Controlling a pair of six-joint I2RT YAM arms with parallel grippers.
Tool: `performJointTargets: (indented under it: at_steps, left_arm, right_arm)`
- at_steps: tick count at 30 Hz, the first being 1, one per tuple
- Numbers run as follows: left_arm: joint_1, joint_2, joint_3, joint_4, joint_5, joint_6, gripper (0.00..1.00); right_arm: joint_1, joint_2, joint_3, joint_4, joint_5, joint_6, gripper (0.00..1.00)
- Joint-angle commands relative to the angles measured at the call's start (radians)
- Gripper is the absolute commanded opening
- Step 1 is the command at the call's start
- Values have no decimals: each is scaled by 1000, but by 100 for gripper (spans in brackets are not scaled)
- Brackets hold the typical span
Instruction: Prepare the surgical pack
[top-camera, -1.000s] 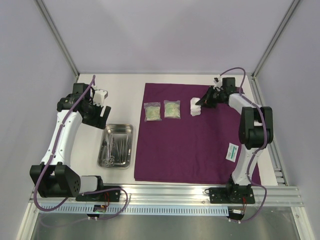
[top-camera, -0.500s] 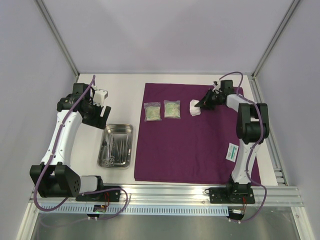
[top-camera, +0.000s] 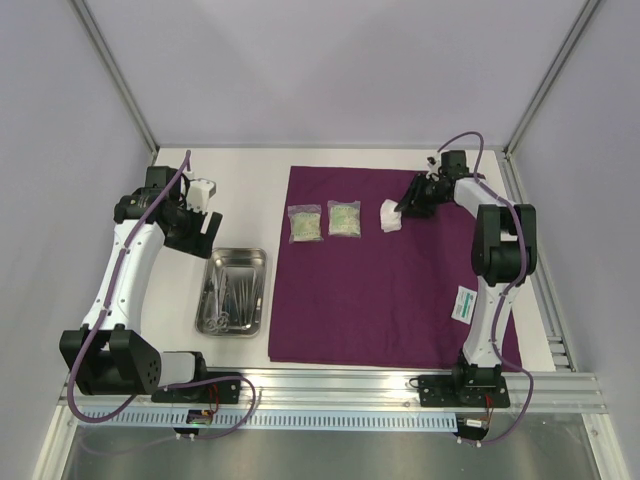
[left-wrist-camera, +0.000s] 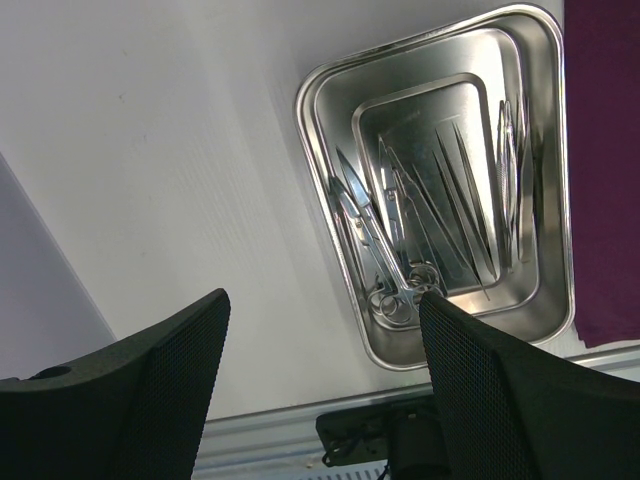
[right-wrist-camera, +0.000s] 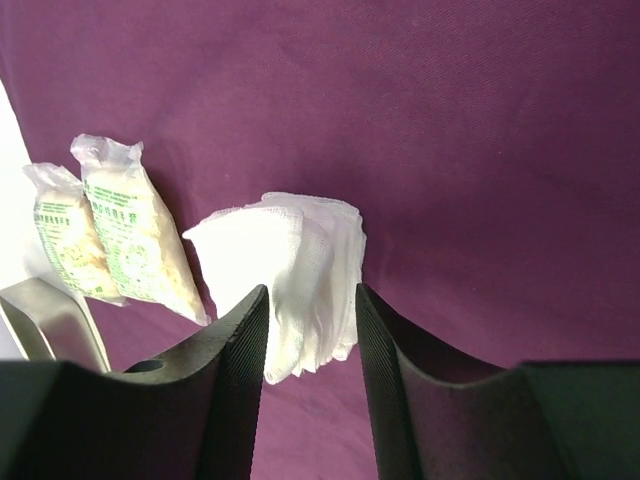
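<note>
The deep-purple fabric sheet (top-camera: 370, 290) lies flat on the table. A stack of white gauze pads (top-camera: 390, 214) rests on its far part. My right gripper (top-camera: 405, 207) is just right of the stack. In the right wrist view the gripper (right-wrist-camera: 312, 300) is open, and the gauze (right-wrist-camera: 290, 250) lies on the fabric under and beyond the fingertips. Two clear packets (top-camera: 305, 223) (top-camera: 344, 218) lie left of the gauze. The steel tray (top-camera: 262, 290) sits left of the sheet with scissors (left-wrist-camera: 370, 235) and tweezers (left-wrist-camera: 460, 200) inside. My left gripper (left-wrist-camera: 322, 310) is open and empty above the table.
A small white packet with green print (top-camera: 464, 303) lies on the sheet's right edge, beside the right arm. Aluminium frame rails run along the near edge (top-camera: 330, 385) and the sides. The left gripper (top-camera: 203, 225) hovers beyond the tray's far end.
The right arm's elbow has shifted a little toward the back while its gripper stays at the gauze. The gauze stack looks more gathered. The left arm has not moved.
</note>
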Motion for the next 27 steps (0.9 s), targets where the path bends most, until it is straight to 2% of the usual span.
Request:
performJointTargets:
  at_steps: [1,4,5,7,18,27]
  left_arm:
    - [-3,-7,20,-4,3,1,85]
    - [-3,-9,19,-4,4,-2,85]
    - [-2,-9,19,-6,6,-4,85]
    - [-2,-12,17,-4,4,-4,85]
    - [-3,-17,19,-7,7,-7,85]
    - [-3,-18,19,-9,10,-7,85]
  right_arm:
    - [-1,-63,46,-56,38,-62,43]
    - [-1,-49,33,-46,9,-55,45]
    - [-1,-34,32,-38,0,-42,50]
    - [-1,-8,33,-29,-5,-32,50]
    - [-1,80,27,-6,-60,-1,50]
    - [-1,112,-10,95,-207,79,46]
